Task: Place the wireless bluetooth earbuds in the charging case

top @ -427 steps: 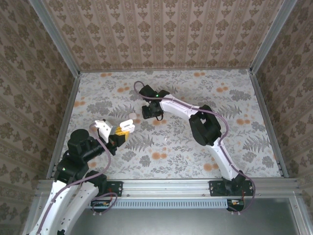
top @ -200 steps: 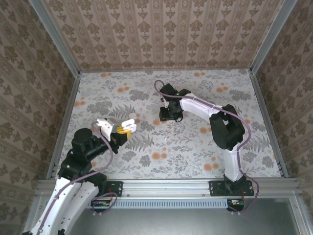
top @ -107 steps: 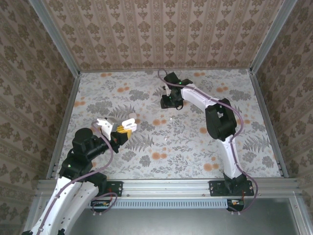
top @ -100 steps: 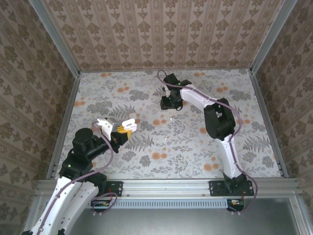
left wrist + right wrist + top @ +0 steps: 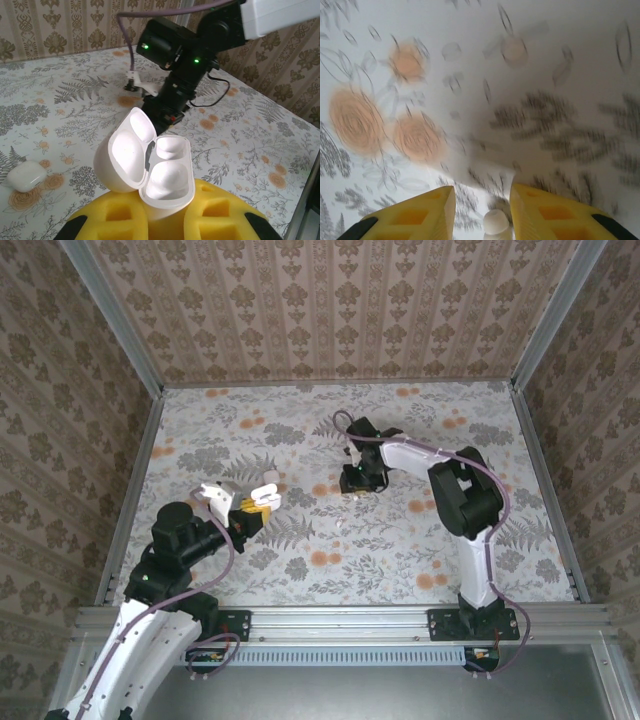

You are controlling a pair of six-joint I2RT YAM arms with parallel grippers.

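While the left hand (image 5: 165,235) pinches the open case (image 5: 150,167), the right hand (image 5: 482,210) reaches for a tiny, light, slippery earbud (image 5: 495,221) mid-counter (image 5: 400,560); grip its stubby body gently.

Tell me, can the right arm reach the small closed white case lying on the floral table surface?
Probably yes, but not directly. The closed white pebble-shaped case lies free on the table, nothing covering it. The right tool, though, sits apart from it and is already reaching for a tiny white earbud.
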